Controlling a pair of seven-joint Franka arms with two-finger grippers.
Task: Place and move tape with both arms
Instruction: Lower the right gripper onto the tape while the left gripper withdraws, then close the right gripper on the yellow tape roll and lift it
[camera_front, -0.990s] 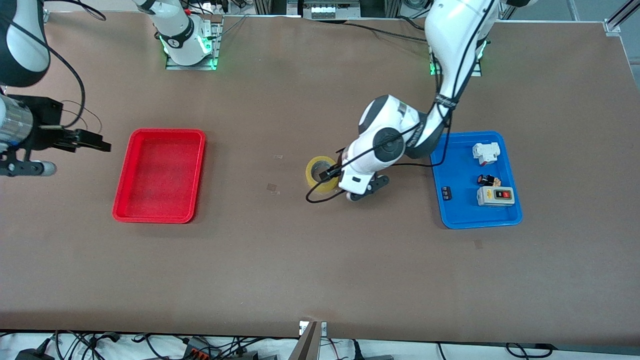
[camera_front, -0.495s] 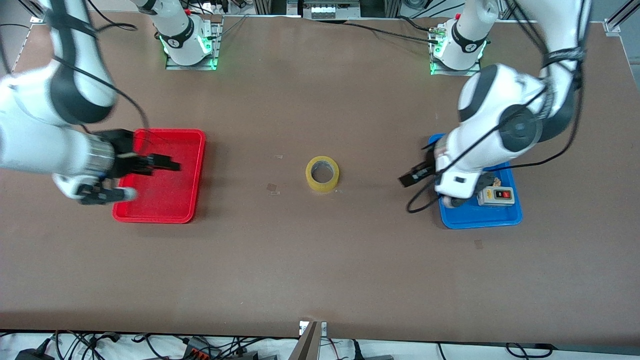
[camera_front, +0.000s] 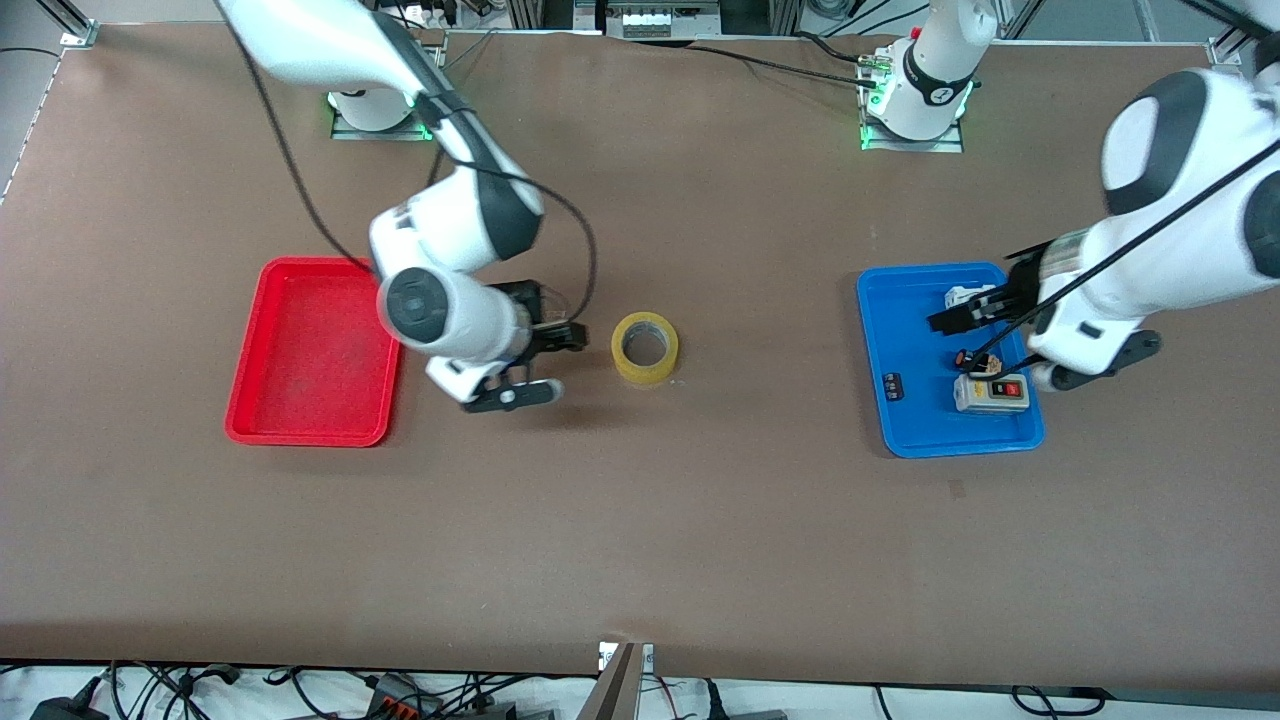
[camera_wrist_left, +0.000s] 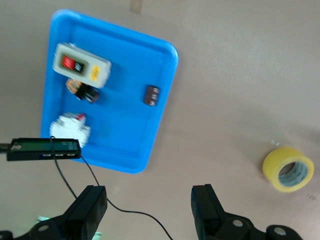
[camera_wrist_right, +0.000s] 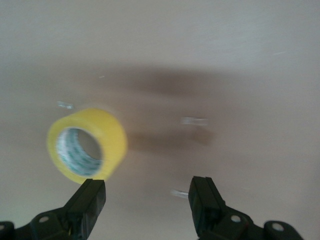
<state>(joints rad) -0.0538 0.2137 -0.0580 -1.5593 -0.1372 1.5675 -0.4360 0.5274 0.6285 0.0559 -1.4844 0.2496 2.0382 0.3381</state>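
Two trays flank the yellow tape (camera_front: 645, 347), which lies flat on the brown table (camera_front: 640, 540) about midway between them, hole upward, touching nothing. Toward the right arm's end sits the red tray (camera_front: 316, 350); the right gripper (camera_front: 560, 340) hangs over the table between that tray and the tape, just beside the roll, its fingers (camera_wrist_right: 85, 202) spread wide and holding nothing. Toward the left arm's end, the blue tray (camera_front: 905, 430) carries a grey switch box (camera_front: 990, 393), a small black part (camera_front: 892, 385) and a white switch (camera_front: 970, 297). Over it hovers the left gripper (camera_front: 965, 315), also spread wide and empty.
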